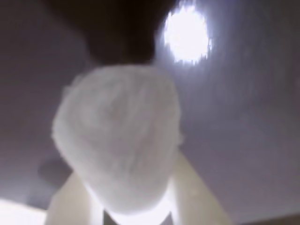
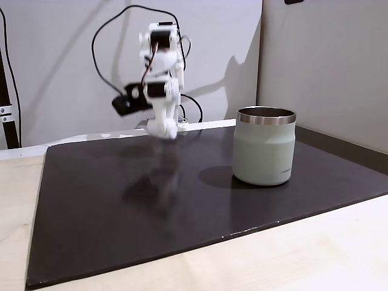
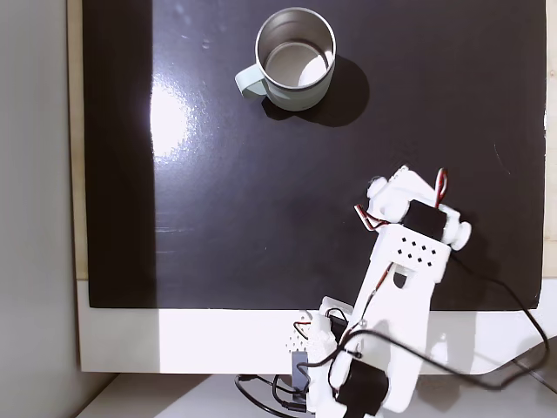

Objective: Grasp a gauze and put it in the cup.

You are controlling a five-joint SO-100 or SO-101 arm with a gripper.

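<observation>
Nearest the wrist camera, the small white fuzzy roll of gauze (image 1: 119,140) sits pinched between the cream plastic fingers (image 1: 194,192) of the two-finger gripper (image 1: 136,213), which is closed snugly on its lower end; the roll points up and away from the lens, probably so that it can be dropped in end first. In a fixed view from the side, the white arm (image 2: 160,85) is blurred above the far left part of the matte black mat (image 2: 121,206), its gripper lifted clear of the surface (not yet high enough, by my reading, to pass over a rim). Further right stands the pale sage-green steel-rimmed cup (image 2: 265,145), upright, open and well apart from the arm. From above, a fixed view shows its interior (image 3: 296,61) apparently empty.
</observation>
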